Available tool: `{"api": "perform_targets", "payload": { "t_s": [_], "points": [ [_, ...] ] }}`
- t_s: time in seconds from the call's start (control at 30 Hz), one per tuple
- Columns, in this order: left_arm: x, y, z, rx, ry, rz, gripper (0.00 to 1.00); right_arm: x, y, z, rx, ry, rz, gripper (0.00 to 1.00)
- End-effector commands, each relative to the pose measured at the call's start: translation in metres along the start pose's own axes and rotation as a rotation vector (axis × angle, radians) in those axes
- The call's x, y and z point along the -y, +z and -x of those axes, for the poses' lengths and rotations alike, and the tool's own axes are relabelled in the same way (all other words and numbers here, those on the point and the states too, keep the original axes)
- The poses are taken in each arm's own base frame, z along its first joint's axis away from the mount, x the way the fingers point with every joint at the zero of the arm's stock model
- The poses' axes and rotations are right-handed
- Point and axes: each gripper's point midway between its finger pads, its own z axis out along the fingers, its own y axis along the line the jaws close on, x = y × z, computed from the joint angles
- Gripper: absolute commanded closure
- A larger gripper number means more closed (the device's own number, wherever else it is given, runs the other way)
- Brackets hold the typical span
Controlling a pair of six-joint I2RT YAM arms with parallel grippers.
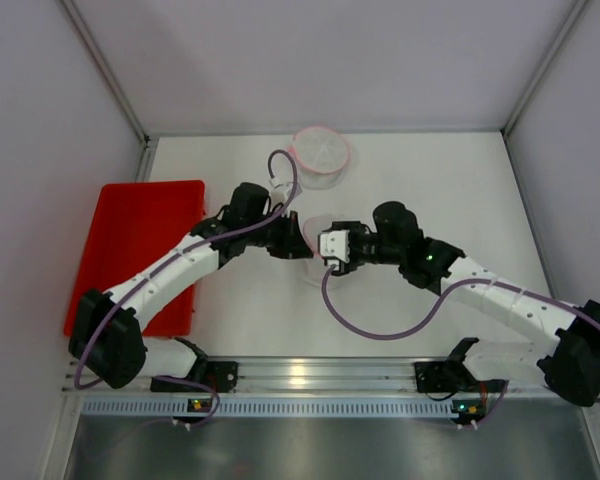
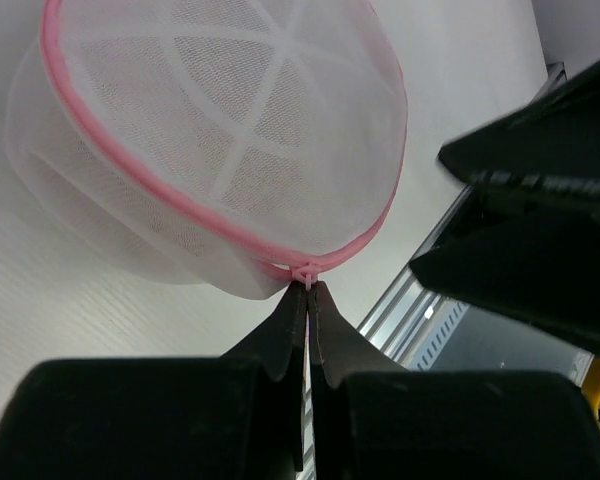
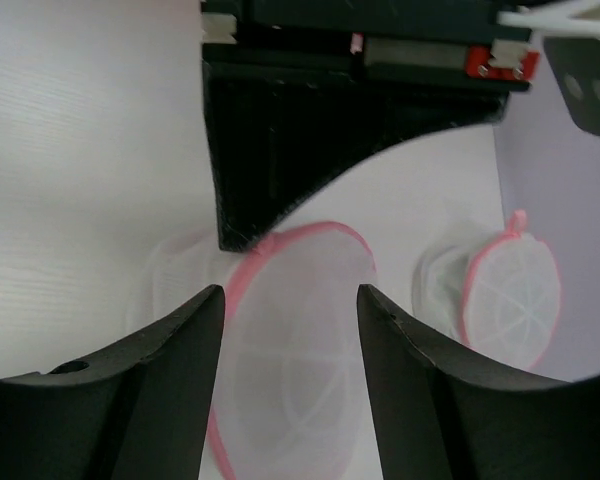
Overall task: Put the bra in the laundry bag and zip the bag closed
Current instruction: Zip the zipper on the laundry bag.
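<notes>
The laundry bag [image 2: 230, 150] is a white mesh dome with a pink zipper rim, lying on the table between my two grippers. My left gripper [image 2: 308, 290] is shut on a small pink tab at the rim. In the top view the bag [image 1: 314, 224] is mostly hidden under the two wrists, left gripper [image 1: 292, 238] and right gripper [image 1: 330, 247]. My right gripper [image 3: 290, 300] stands open just short of the bag [image 3: 295, 350], with nothing between its fingers. The bra is not visible in any view.
A second white mesh bag with a pink rim [image 1: 320, 155] stands at the back of the table, also seen in the right wrist view [image 3: 510, 300]. A red tray [image 1: 140, 245] lies on the left, partly under the left arm. Side walls enclose the table.
</notes>
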Motion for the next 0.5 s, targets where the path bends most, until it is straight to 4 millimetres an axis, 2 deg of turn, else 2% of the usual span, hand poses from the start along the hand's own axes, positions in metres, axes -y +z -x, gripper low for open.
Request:
{"api": "perform_targets", "payload": {
  "t_s": [0.0, 0.13, 0.27, 0.33, 0.37, 0.47],
  "points": [
    [0.014, -0.003, 0.016, 0.044, 0.003, -0.017, 1.0, -0.023, 0.015, 0.019, 0.041, 0.045, 0.1, 0.44],
    [0.018, -0.005, 0.018, 0.048, -0.014, -0.024, 1.0, -0.037, 0.025, 0.02, 0.039, 0.014, 0.109, 0.46],
    [0.024, -0.007, 0.017, 0.046, -0.014, -0.045, 1.0, -0.028, 0.034, -0.005, -0.072, 0.012, 0.043, 0.57],
    [0.023, -0.008, 0.014, 0.042, -0.011, -0.046, 1.0, -0.026, 0.034, -0.014, -0.097, -0.014, 0.015, 0.67],
    [0.022, -0.008, 0.012, 0.041, -0.012, -0.042, 1.0, -0.023, 0.032, -0.019, -0.118, -0.027, -0.006, 0.8],
    [0.015, -0.009, 0.008, 0.047, 0.002, -0.016, 1.0, -0.02, 0.025, -0.025, -0.143, -0.047, -0.035, 1.0]
  ]
}}
